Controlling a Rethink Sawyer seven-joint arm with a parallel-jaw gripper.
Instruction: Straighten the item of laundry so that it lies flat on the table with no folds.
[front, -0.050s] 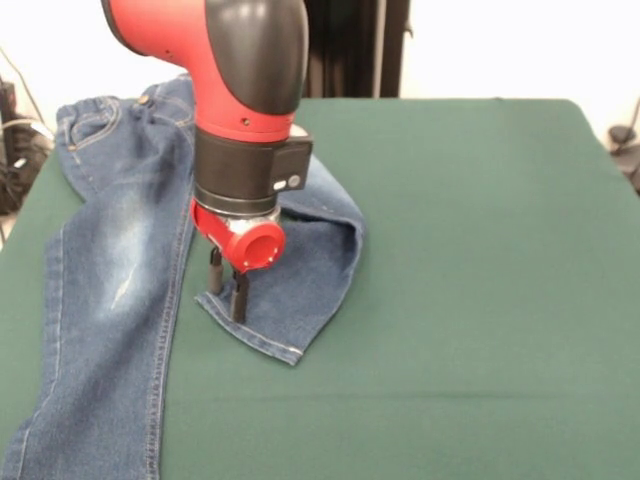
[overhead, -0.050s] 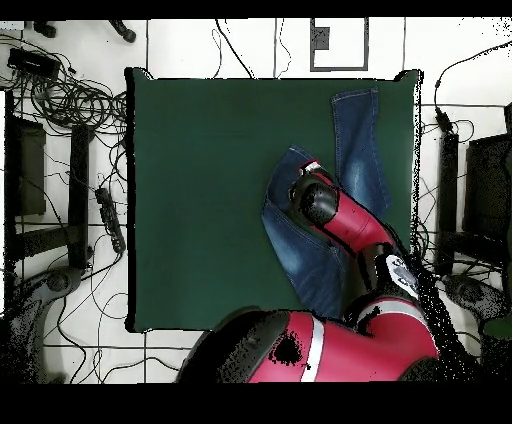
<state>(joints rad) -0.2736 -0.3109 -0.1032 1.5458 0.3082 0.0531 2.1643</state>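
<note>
You see the jeans (front, -0.050s: 110, 260) on the green table (front, -0.050s: 480, 280) with one leg folded back, the gripper (front, -0.050s: 227, 282) spread wide over that fold, and cables (overhead, -0.050s: 60, 90) littering the tiled floor (overhead, -0.050s: 250, 45).

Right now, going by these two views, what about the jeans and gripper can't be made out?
- Front view: the jeans straight leg's hem is cut off by the bottom edge.
- Front view: the arm hides the crotch and the folded leg's upper part.
- Overhead view: the arm covers the gripper and the waistband.
</note>
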